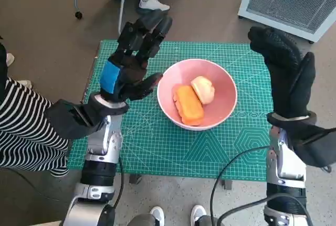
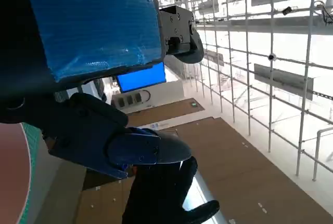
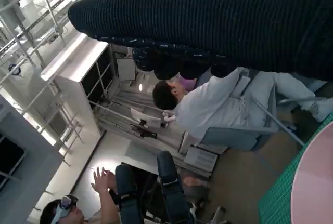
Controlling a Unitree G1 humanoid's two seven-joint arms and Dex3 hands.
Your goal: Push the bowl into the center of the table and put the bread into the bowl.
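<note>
Bread (image 1: 189,104) in bowl (image 1: 226,100); left hand (image 1: 131,61), right hand (image 1: 283,66) flank bowl, spread, empty; right fingertips perhaps cropped in wrist view.

Table (image 1: 157,176), green mat (image 1: 226,147) (gridded), pink bowl (image 1: 224,96)

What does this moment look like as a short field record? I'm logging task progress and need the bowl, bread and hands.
bowl: pink bowl, near the middle of the green mat
bread: orange loaf and pale bun, both inside the bowl
left hand: left hand raised beside the bowl, holding nothing
right hand: right hand raised, fingers apart, holding nothing
</note>
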